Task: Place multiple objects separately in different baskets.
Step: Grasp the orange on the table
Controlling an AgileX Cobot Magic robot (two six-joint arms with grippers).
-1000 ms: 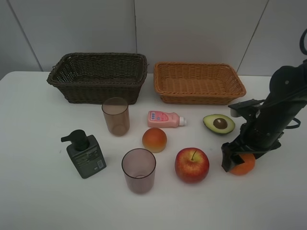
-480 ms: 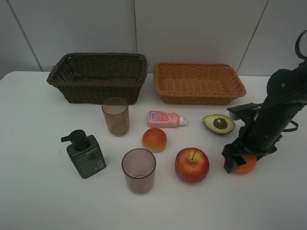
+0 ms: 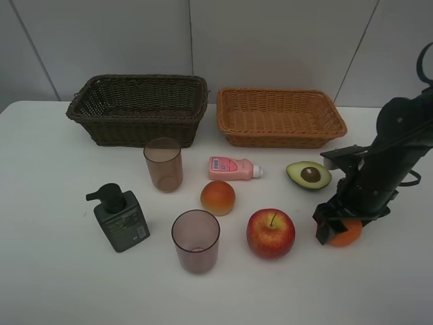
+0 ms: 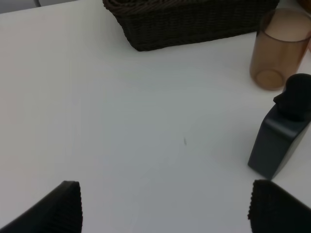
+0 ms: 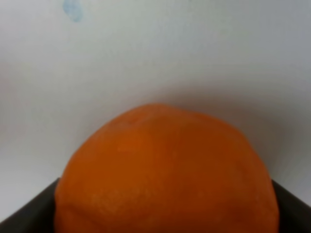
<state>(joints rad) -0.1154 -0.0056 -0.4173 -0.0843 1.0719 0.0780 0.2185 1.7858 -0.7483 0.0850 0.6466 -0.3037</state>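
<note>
My right gripper (image 3: pixel 336 229) is down on the table at the right and shut on the orange tangerine (image 3: pixel 346 233), which rests on the table. In the right wrist view the tangerine (image 5: pixel 165 170) fills the space between the fingers (image 5: pixel 24 213). My left gripper (image 4: pixel 165 208) is open and empty above bare table, with the dark green pump bottle (image 4: pixel 284 141) and one brownish-pink cup (image 4: pixel 279 48) beyond it. The dark brown basket (image 3: pixel 135 120) and the light orange-tan basket (image 3: pixel 284 139) stand at the back.
On the table lie a red apple (image 3: pixel 270 233), a peach-coloured fruit (image 3: pixel 218 197), an avocado half (image 3: pixel 309 175) and a small pink bottle (image 3: pixel 232 168). The pump bottle (image 3: pixel 120 219) and two cups (image 3: pixel 163 164) (image 3: pixel 195 240) stand to the left.
My right gripper has shifted slightly right and settled around the tangerine, which moved a little with it. Nothing else has moved.
</note>
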